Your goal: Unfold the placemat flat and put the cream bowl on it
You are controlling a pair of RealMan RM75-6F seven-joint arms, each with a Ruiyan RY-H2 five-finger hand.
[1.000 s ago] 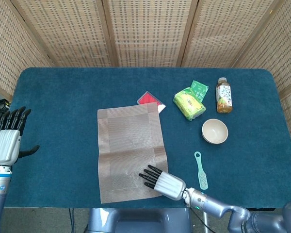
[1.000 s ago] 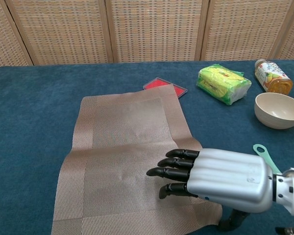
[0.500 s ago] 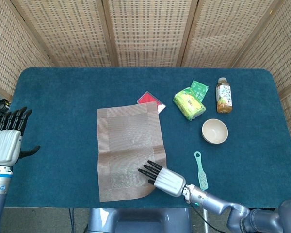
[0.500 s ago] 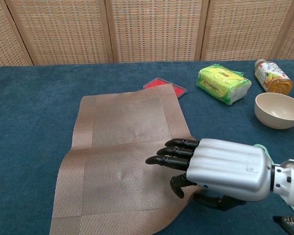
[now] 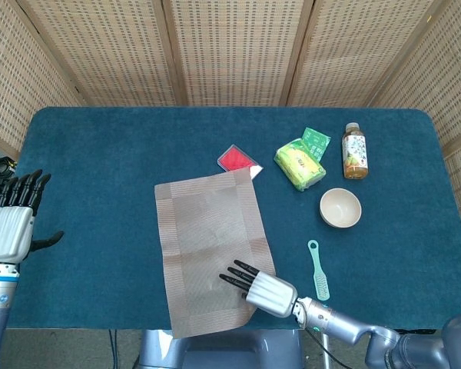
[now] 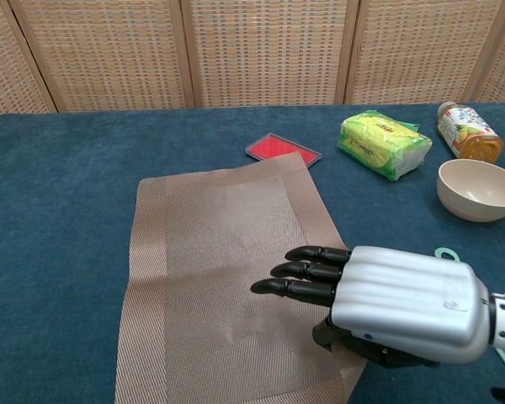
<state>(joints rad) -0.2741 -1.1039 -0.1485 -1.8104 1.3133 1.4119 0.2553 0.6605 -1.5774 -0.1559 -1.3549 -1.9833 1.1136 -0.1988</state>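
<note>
From my station I see the placemat [image 5: 212, 246] spread open on the blue table [image 5: 100, 154], lying slightly askew with its near edge reaching the table's front edge. My right hand [image 6: 379, 290] rests on the mat's near right corner, three fingers [image 6: 299, 270] stretched out flat and close together, pointing across the mat; it pinches the mat's edge between the thumb and the bent index finger. The cream bowl [image 5: 340, 207] stands upright on bare cloth, well apart from the mat, to the right of it. My left hand [image 5: 11, 223] hovers at the far left of the table (only the head view shows it), fingers apart and upright, empty. A red flat case [image 5: 237, 160] lies just beyond the mat's far right corner. A yellow-green packet [image 6: 384, 143] and a bottle [image 5: 354, 151] sit behind the bowl, and a pale green brush [image 5: 317, 269] lies in front of the bowl, between it and my right arm.
</note>
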